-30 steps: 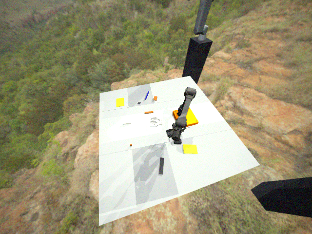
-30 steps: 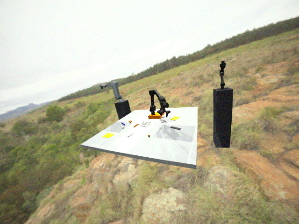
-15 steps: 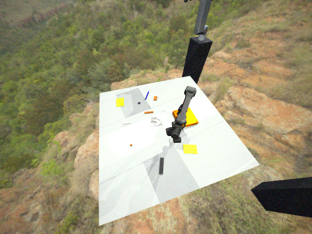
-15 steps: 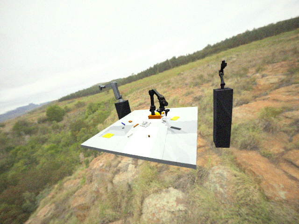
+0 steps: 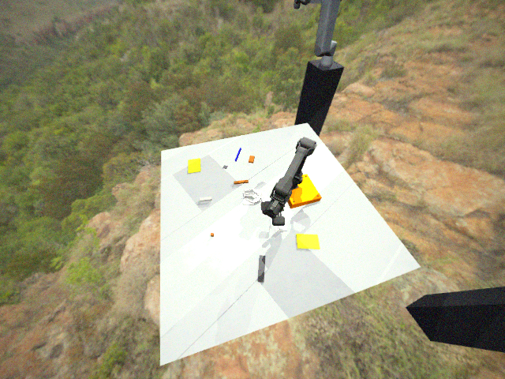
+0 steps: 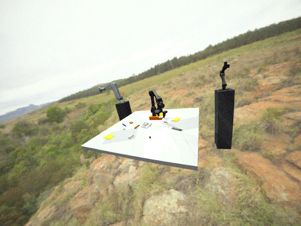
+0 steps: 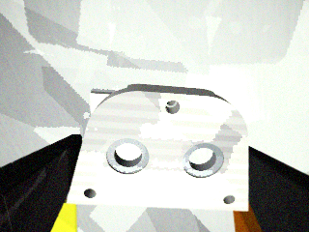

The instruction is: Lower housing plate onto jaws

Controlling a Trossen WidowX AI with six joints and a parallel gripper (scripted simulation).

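My gripper (image 5: 274,215) (image 6: 161,114) (image 7: 160,147) is shut on the white housing plate (image 7: 166,181), with one dark finger at each side edge. The plate has two large ringed holes and three small ones. Its rounded end points away in the wrist view. A narrow pale edge (image 7: 100,97) shows behind the plate's upper left. The plate hides what lies under it, so I cannot tell whether it touches the jaw stubs. In the top and exterior views I cannot make out the jaws on their pins. A white, grey-outlined shape (image 5: 251,197) (image 6: 146,125) lies beside the gripper.
An orange block with a yellow top (image 5: 306,193) (image 6: 155,118) stands close to the arm. A yellow square (image 5: 308,241) (image 6: 176,119) and a dark bar (image 5: 261,268) (image 6: 177,129) lie nearby. An orange bar (image 5: 241,181) and a white bar (image 5: 205,199) (image 6: 130,136) lie farther off.
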